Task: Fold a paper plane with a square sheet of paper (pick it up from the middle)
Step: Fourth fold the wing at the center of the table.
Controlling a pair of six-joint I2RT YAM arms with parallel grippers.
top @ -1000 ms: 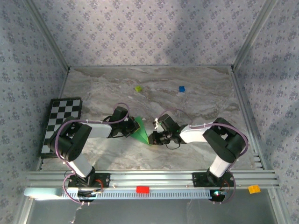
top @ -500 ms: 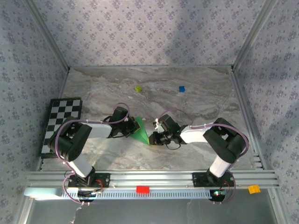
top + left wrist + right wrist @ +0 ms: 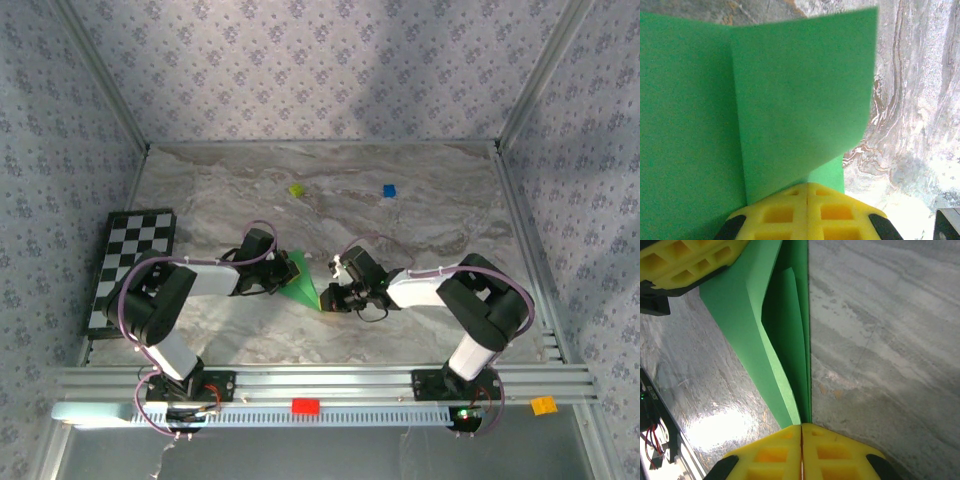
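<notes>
Top view: green paper (image 3: 299,287) lies mid-tabletop (image 3: 430,200), a bit toward the near edge, between the two arms. It reads as a narrow folded triangle, with the wide end toward the far edge and the tip pointing at the near edge. Left gripper (image 3: 280,279) is on its left side and right gripper (image 3: 326,298) is at the pointed tip. The finger gap is too small to judge here. A checkerboard (image 3: 130,265) sits at the left edge, and a yellow-green block (image 3: 296,189) and a blue block (image 3: 389,190) sit well apart near the far edge.

Left wrist: plain bright green paper (image 3: 800,90) fills most of the view, with one sharp straight crease running up from the fingers and a flat flap to the right of it. The flap's right edge curves in toward the bottom. The left gripper (image 3: 806,192) has its yellow fingers (image 3: 777,215) pressed together with no gap, the paper pinched between them. Marbled tabletop (image 3: 910,100) is on the right.

Right wrist: the right gripper (image 3: 801,432) has its yellow fingers (image 3: 840,452) closed tight on the paper's narrow end. The green paper (image 3: 735,295) rises from there as several folded layers, meeting at the pinch and fanning apart toward the top. The left gripper's yellow fingers (image 3: 690,260) are on it at the upper left. Tabletop (image 3: 880,340) is on the right.
</notes>
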